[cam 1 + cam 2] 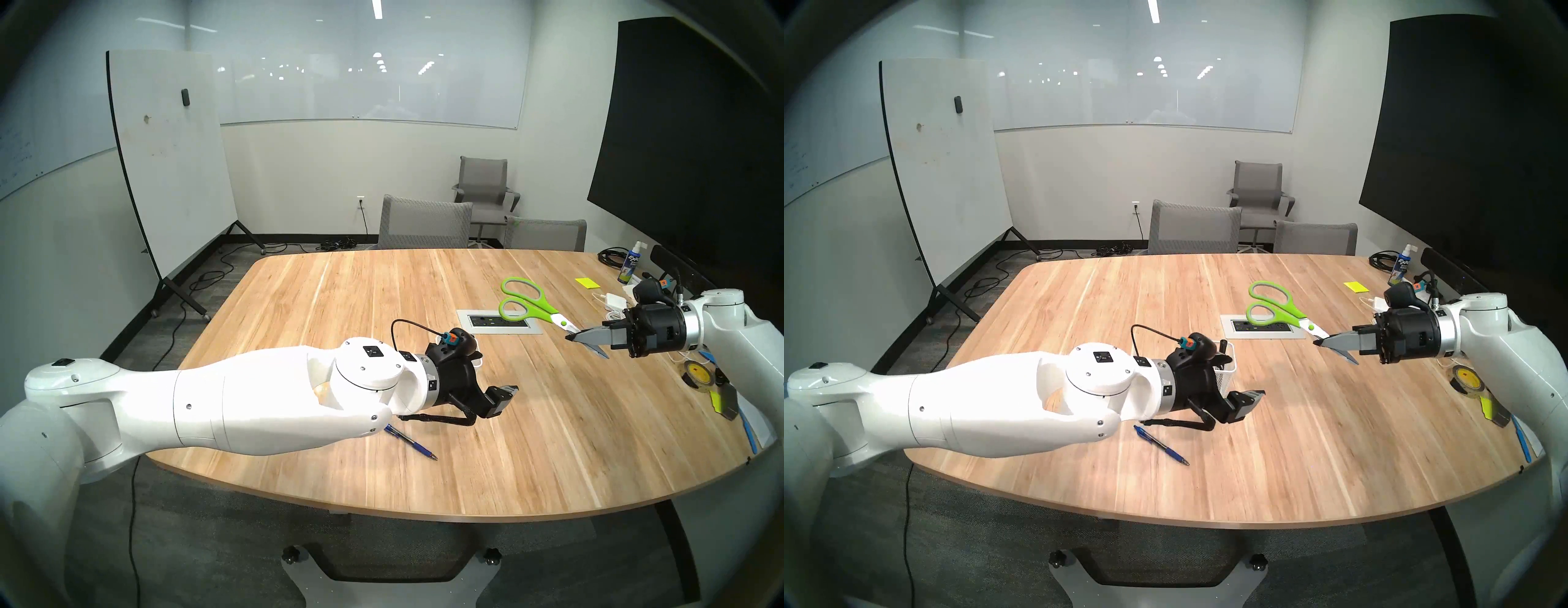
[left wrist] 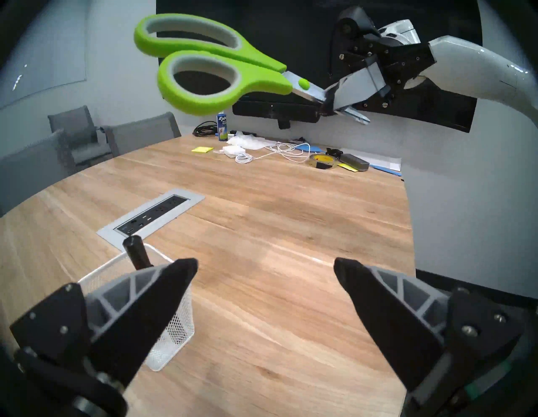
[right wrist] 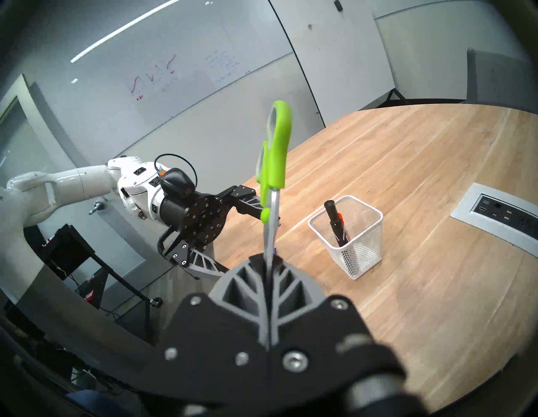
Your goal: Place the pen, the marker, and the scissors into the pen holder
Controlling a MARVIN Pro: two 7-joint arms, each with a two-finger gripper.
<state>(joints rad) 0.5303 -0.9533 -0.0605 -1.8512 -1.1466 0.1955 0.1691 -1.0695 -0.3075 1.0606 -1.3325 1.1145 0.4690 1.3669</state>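
Lime-green and grey loop handles mark the scissors (image 1: 522, 302), held in the air above the wooden table (image 1: 339, 297), over the inset power outlet panel (image 1: 499, 321). Right gripper (image 1: 578, 338) clamped tight on the silver blades, handles jutting away from it toward the left arm; blade tips poke out behind the fingers.

White wire-mesh pen holder (image 3: 350, 234) stands upright on the table just beside the outlet panel. A black marker (image 3: 335, 219) leans inside it, cap end above the rim.

Left gripper (image 2: 265, 272) hangs over the table just beside the pen holder, jaws spread wide, nothing between them.

Blue pen (image 1: 410, 443) lies flat on the table near its front edge, well apart from the outlet panel, partly under the left arm.
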